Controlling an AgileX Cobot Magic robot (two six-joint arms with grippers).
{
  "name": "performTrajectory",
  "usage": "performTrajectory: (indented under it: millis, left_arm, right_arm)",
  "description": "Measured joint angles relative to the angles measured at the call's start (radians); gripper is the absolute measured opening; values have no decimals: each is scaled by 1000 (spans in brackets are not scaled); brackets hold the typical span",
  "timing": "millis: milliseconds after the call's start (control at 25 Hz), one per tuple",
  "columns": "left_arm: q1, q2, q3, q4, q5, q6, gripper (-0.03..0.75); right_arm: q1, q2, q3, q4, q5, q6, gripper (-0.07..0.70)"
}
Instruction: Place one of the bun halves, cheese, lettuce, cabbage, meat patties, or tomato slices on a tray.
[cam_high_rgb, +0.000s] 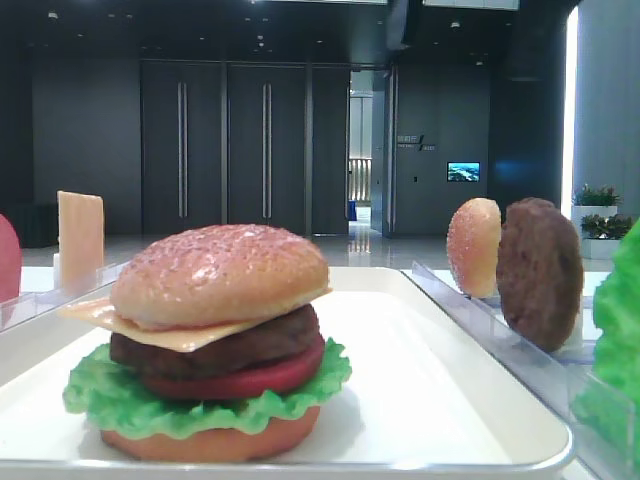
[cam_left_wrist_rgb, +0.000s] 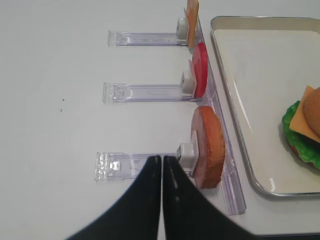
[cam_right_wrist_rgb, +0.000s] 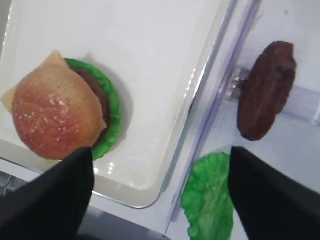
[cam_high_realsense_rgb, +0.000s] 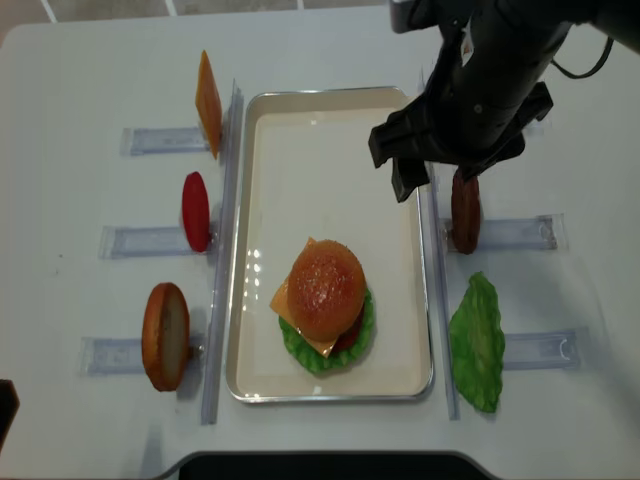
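On the white tray (cam_high_realsense_rgb: 330, 130) sits a stacked burger topped by a domed bun half (cam_high_realsense_rgb: 326, 282). A meat patty (cam_right_wrist_rgb: 265, 90) stands on edge in a rack to the right of the tray. A lettuce leaf (cam_right_wrist_rgb: 210, 200) lies nearer than it. My right gripper (cam_right_wrist_rgb: 160, 165) hangs open and empty high over the tray's right rim (cam_high_realsense_rgb: 435, 165). Left of the tray stand cheese (cam_left_wrist_rgb: 192, 20), a tomato slice (cam_left_wrist_rgb: 200, 70) and a flat bottom bun (cam_left_wrist_rgb: 207, 145). My left gripper (cam_left_wrist_rgb: 161, 159) is shut, empty, beside that bun's rack. Cabbage is out of view.
Clear plastic racks (cam_left_wrist_rgb: 145, 92) line both long sides of the tray. Another speckled bun half (cam_high_rgb: 475, 245) stands in the far right rack beyond the patty (cam_high_rgb: 540, 270). The table's front edge (cam_high_realsense_rgb: 320, 462) runs just below the tray.
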Motion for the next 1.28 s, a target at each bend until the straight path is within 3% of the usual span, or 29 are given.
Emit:
performTrajectory:
  millis: [200, 560, 680, 840, 1160, 1280]
  left_arm:
    - [0, 0, 0, 0, 0, 0, 0]
    - [0, 0, 0, 0, 0, 0, 0]
    - [0, 0, 0, 0, 0, 0, 0]
    - [0, 0, 0, 0, 0, 0, 0]
    - [0, 0, 0, 0, 0, 0, 0]
    - [0, 0, 0, 0, 0, 0, 0]
  right_arm:
    - [-158, 0, 0, 34, 0, -76, 529]
    - [-565, 0, 0, 36, 0, -222, 527]
    - [-656, 0, 0, 32, 0, -293, 527]
    - [-696, 0, 0, 31, 0, -359, 527]
    - [-697, -14, 7, 31, 1, -389, 527]
    - [-697, -72, 60, 23, 0, -392, 523]
